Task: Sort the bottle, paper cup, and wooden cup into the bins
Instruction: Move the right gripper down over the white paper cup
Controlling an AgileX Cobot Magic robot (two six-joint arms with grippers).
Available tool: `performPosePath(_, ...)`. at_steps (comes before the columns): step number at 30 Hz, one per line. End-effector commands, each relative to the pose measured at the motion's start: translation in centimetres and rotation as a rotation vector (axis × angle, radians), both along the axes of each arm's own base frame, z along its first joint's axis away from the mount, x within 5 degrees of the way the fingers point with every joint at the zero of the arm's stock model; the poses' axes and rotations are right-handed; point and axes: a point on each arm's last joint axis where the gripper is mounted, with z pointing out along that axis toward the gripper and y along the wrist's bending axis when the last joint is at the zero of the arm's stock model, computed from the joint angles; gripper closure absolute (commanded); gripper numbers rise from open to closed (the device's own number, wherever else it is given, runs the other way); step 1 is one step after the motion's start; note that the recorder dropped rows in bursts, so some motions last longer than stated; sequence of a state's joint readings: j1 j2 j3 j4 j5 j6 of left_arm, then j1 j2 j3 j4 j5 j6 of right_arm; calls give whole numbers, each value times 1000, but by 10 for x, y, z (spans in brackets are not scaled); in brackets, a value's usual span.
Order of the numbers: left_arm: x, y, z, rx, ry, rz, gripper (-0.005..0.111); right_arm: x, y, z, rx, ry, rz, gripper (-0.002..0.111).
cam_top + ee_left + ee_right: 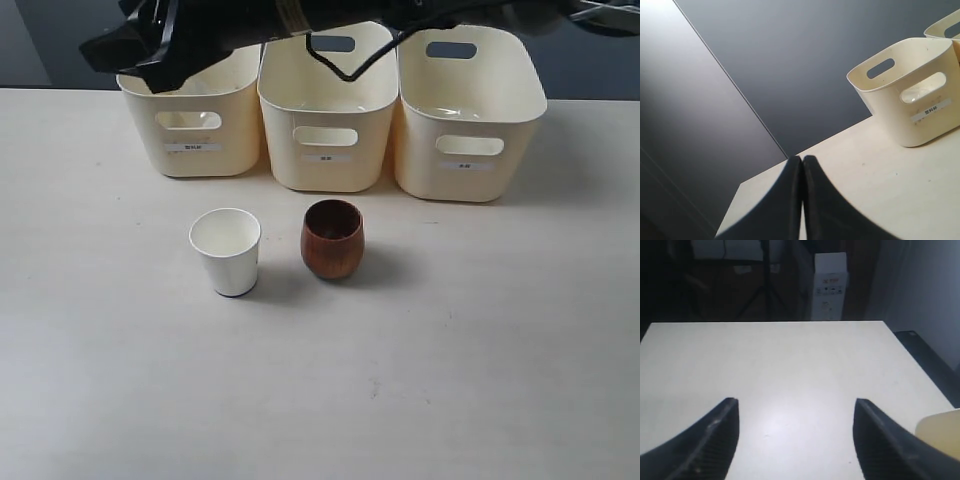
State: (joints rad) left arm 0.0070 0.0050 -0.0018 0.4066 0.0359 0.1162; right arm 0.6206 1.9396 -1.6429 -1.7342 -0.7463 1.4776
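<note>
Sorting risks, largest item first.
- Bins (285, 150), far row: identical smooth cream plastic, rounded corners, tiny labels; wrong-bin drop possible.
- Bottle: not identifiable; clear glint behind left bin (890, 115) cut-out, maybe it.
- Wooden cup (332, 245), near centre: polished, egg-shaped; may slip, roll.
- Paper cup (227, 262), just left: thin, tapered; crushes, tips.
- Right gripper (795, 405): fingers spread, empty.
- Left gripper (801, 159): pressed together.

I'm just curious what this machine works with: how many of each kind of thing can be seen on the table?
Cream plastic bins with oval handle cut-outs: 3
White tapered paper cup: 1
Reddish-brown rounded wooden cup: 1
Total: 5
</note>
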Motion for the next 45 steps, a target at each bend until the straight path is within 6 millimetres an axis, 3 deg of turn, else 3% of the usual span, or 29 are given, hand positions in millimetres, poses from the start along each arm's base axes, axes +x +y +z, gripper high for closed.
performPosePath(1, 0, 0, 0, -12, -9, -3, 107, -21, -15, 7, -14, 6, 27, 46)
performPosePath(6, 0, 0, 0, -12, -9, -3, 107, -40, -29, -3, -56, 5, 37, 46)
performPosePath(11, 0, 0, 0, -12, -9, -3, 107, -44, -43, -61, -218, -6, -58, 46)
performPosePath(14, 0, 0, 0, -12, -9, -3, 107, -46, -50, -83, -286, -10, -83, 46)
performPosePath(19, 0, 0, 0, -12, -9, -3, 107, -43, -47, -119, -348, 64, -74, 46)
performPosePath(22, 0, 0, 0, -12, -9, -3, 107, -48, -35, -134, -404, 20, -63, 46)
performPosePath(27, 0, 0, 0, -12, -9, -3, 107, -54, -25, -138, -432, -21, -62, 46)
performPosePath(36, 0, 0, 0, -12, -9, -3, 107, -55, -25, -138, -432, -20, -59, 46)
performPosePath(45, 0, 0, 0, -12, -9, -3, 107, -50, -25, -150, -470, -27, -87, 49)
